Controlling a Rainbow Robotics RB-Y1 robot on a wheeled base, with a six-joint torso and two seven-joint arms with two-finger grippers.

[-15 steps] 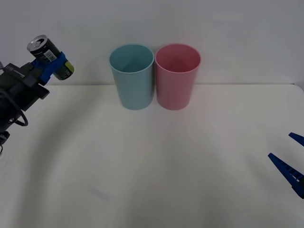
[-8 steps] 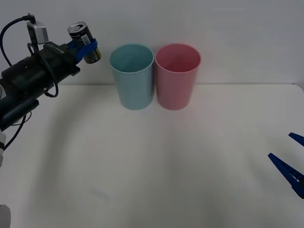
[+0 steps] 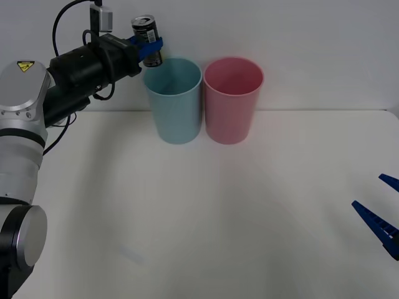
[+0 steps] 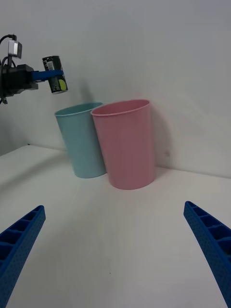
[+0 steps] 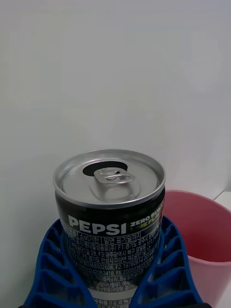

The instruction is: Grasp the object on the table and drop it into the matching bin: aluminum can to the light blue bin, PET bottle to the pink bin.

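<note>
My left gripper (image 3: 149,46) is shut on the small dark aluminum can (image 3: 147,38), holding it upright in the air just above the left rim of the light blue bin (image 3: 173,99). The pink bin (image 3: 232,99) stands touching the blue one on its right, at the back of the white table (image 3: 199,212). From the left wrist the can (image 5: 109,211) sits between blue fingers (image 5: 48,269), silver pull-tab top up, with the pink bin (image 5: 202,236) beyond. The right wrist view shows the can (image 4: 55,74), the blue bin (image 4: 82,142) and the pink bin (image 4: 126,143). My right gripper (image 3: 381,208) waits open at the table's right edge.
A plain white wall rises directly behind the two bins. The left arm (image 3: 37,106) reaches in from the left side, well above the tabletop.
The left arm has carried the can to the right, from the far left side to just over the light blue bin's left rim. The right gripper has stayed still.
</note>
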